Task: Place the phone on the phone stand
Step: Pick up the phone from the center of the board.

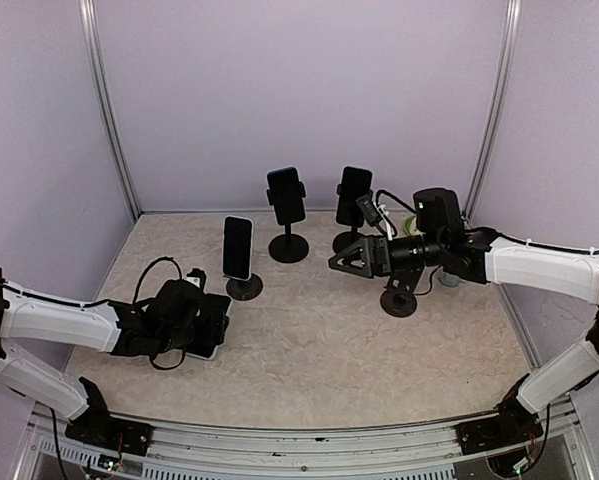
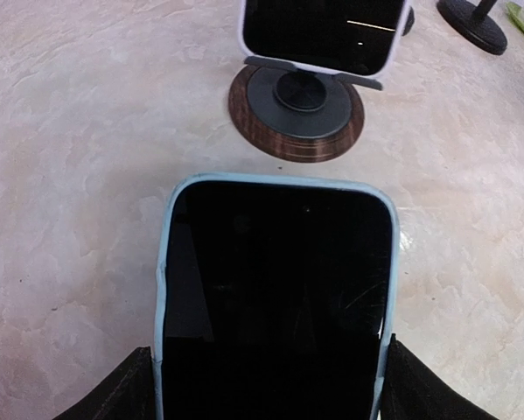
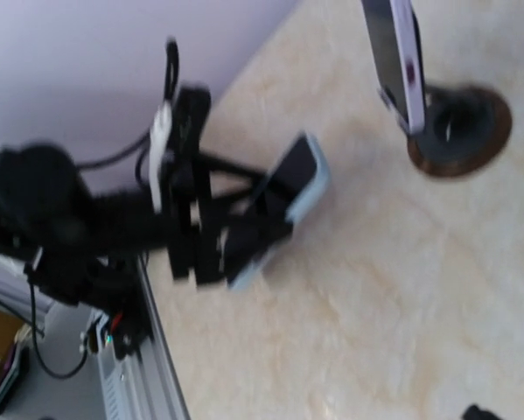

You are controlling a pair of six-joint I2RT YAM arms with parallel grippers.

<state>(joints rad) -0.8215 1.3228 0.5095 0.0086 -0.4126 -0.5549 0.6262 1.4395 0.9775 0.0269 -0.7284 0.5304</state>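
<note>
The phone (image 2: 275, 297) faces screen up: a dark, glossy slab in a pale blue case with rounded corners. Its long axis runs straight out from the left gripper (image 2: 266, 372) toward a round, wood-rimmed base (image 2: 296, 105) that carries a white-cased phone (image 2: 318, 31). Black fingers (image 2: 113, 398) sit against both long edges at the near end, pinching the phone between them. It is low at the left front of the marbled beige table (image 2: 69, 175); whether it touches the table is unclear. The empty stand (image 1: 399, 303), black with a disc foot, is well apart to the right. Beside it the right gripper (image 1: 337, 263) hangs with fingers spread, holding nothing.
</note>
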